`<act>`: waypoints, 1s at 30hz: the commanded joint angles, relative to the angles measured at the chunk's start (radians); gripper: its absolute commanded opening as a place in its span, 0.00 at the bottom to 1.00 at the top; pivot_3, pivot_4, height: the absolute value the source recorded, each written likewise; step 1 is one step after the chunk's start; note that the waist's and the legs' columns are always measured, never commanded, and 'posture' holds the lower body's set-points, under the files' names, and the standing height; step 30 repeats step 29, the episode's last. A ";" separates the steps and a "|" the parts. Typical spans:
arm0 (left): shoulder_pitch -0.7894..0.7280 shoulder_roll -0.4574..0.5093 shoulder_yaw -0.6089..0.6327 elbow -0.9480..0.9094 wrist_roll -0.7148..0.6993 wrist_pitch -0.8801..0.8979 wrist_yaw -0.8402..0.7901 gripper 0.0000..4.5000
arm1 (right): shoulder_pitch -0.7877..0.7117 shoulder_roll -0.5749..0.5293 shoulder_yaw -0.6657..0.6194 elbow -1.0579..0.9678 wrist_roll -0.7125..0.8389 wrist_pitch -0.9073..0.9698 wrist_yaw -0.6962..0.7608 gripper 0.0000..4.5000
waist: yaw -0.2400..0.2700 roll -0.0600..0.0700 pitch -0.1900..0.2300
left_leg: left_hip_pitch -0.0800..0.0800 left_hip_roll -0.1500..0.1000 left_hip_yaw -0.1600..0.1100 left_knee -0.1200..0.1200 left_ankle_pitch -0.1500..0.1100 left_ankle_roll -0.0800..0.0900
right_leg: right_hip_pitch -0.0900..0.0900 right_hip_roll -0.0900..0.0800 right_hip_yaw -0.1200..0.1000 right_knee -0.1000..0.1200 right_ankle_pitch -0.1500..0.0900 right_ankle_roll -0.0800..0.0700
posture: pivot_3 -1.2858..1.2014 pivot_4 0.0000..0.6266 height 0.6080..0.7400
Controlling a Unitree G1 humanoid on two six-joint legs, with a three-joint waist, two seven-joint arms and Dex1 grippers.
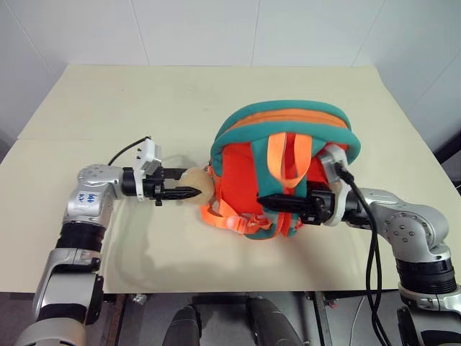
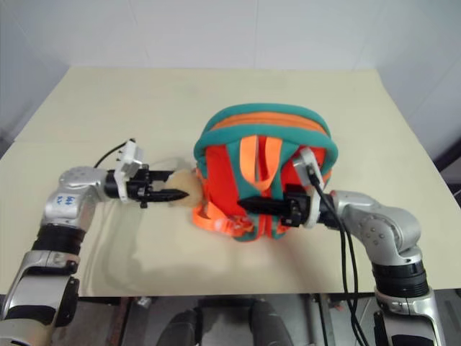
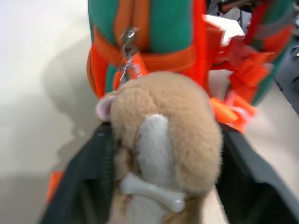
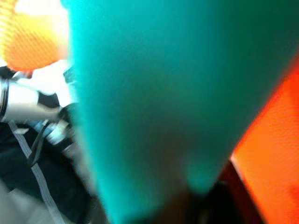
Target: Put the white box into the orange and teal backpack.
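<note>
While the spread left end effector (image 1: 189, 192) flanks its plush ball (image 3: 163, 135), the backpack (image 1: 284, 169) stands beside.

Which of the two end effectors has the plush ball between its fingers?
The left end effector: the beige plush ball sits between its open fingers. The right end effector is at the backpack straps instead.

Backpack (image 1: 284, 169) btwn 2 claws

Left arm reaches level across toward the right; left gripper (image 1: 186, 192) has fingers (image 3: 88, 182) spread apart. Right arm bends in from the right side, right gripper (image 1: 277, 202) pointing left, near level; finger spacing unclear.
</note>
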 commanded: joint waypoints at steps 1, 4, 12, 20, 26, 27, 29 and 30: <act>0.052 0.051 0.054 -0.163 -0.053 0.061 0.021 0.86 | 0.012 -0.009 -0.061 -0.096 0.004 -0.071 -0.024 0.49 | 0.000 0.000 0.000 | 0.000 0.000 0.000 0.000 0.000 0.000 | 0.000 0.000 0.000 0.000 0.000 0.000 | 0.52 0.24 1.00; 0.143 0.101 0.104 -0.276 -0.095 0.106 0.027 1.00 | 0.090 -0.068 -0.099 -0.159 -0.115 -0.196 -0.008 0.69 | 0.001 0.000 0.000 | 0.000 0.000 0.000 0.000 0.000 0.000 | 0.000 0.000 0.000 -0.001 0.000 0.000 | 0.52 0.24 1.00; 0.311 0.151 0.192 -0.364 -0.123 0.087 0.048 1.00 | 0.295 -0.238 -0.222 -0.178 -0.184 -0.302 0.084 1.00 | 0.009 0.000 0.000 | 0.001 0.000 0.001 0.000 0.000 0.000 | 0.003 0.000 0.000 -0.004 0.000 0.000 | 0.52 0.24 1.00; 0.350 0.186 0.285 -0.285 -0.119 -0.022 0.029 1.00 | 0.460 -0.345 -0.327 0.069 -0.375 -0.567 0.245 1.00 | 0.019 0.000 0.000 | 0.003 0.000 0.005 0.000 0.000 0.000 | 0.003 0.000 0.003 -0.005 0.000 -0.001 | 0.52 0.24 1.00; 0.329 0.204 0.267 -0.248 -0.124 -0.050 0.000 1.00 | 0.430 -0.378 -0.314 0.163 -0.410 -0.646 0.297 1.00 | 0.019 0.000 0.000 | 0.005 0.000 0.009 0.000 0.000 0.001 | 0.003 0.000 0.006 -0.005 0.000 -0.001 | 0.52 0.24 1.00; 0.331 0.201 0.267 -0.255 -0.130 -0.047 0.001 1.00 | 0.424 -0.379 -0.309 0.164 -0.411 -0.647 0.297 1.00 | 0.019 0.000 0.000 | 0.004 0.000 0.009 0.000 0.000 0.001 | 0.003 0.000 0.007 -0.005 0.000 -0.001 | 0.52 0.24 1.00; 0.334 0.198 0.266 -0.268 -0.137 -0.045 0.000 1.00 | 0.410 -0.375 -0.292 0.147 -0.408 -0.637 0.291 1.00 | 0.020 0.000 0.000 | 0.004 0.000 0.009 0.000 0.000 0.001 | 0.003 0.000 0.006 -0.005 0.000 0.000 | 0.52 0.24 1.00; 0.334 0.198 0.266 -0.268 -0.137 -0.045 0.000 1.00 | 0.410 -0.375 -0.292 0.147 -0.408 -0.637 0.291 1.00 | 0.020 0.000 0.000 | 0.004 0.000 0.009 0.000 0.000 0.001 | 0.003 0.000 0.006 -0.005 0.000 0.000 | 0.52 0.24 1.00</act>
